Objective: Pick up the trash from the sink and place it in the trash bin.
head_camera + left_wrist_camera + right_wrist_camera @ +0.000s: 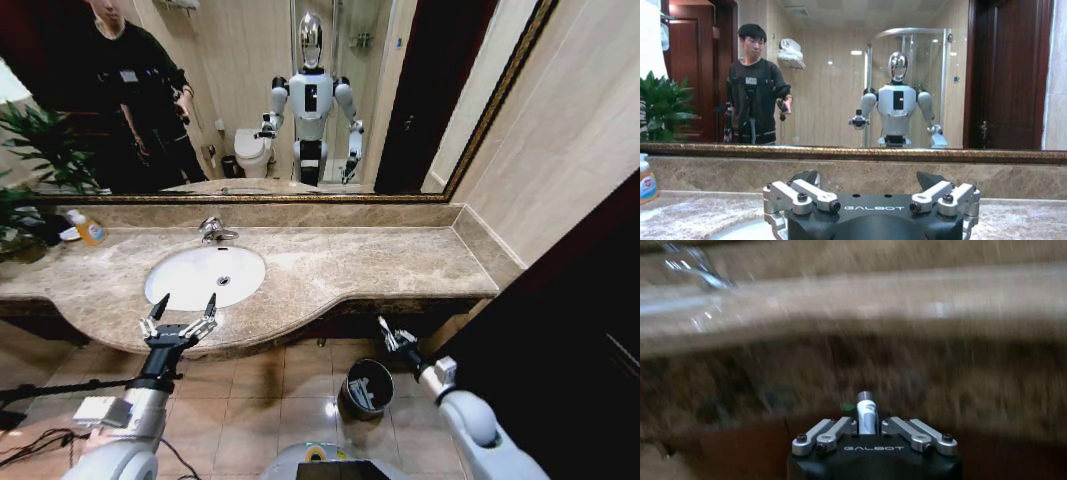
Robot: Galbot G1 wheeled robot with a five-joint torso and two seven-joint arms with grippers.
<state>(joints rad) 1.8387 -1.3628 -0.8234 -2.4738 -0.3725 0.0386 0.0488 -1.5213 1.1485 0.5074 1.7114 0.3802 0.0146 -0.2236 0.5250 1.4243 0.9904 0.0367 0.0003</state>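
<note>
Over the marble countertop (380, 262), left gripper (180, 318) gapes empty; right gripper (388, 333) pinches trash (865, 415).

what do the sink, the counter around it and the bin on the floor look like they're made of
The sink looks like glazed white ceramic: smooth, even and glossy. The counter looks like polished beige-brown marble or a similar stone, going by its mottled veining and sheen. The bin appears to be dark metal, since its round rim catches the light brightly, though coated plastic can't be ruled out.
</note>
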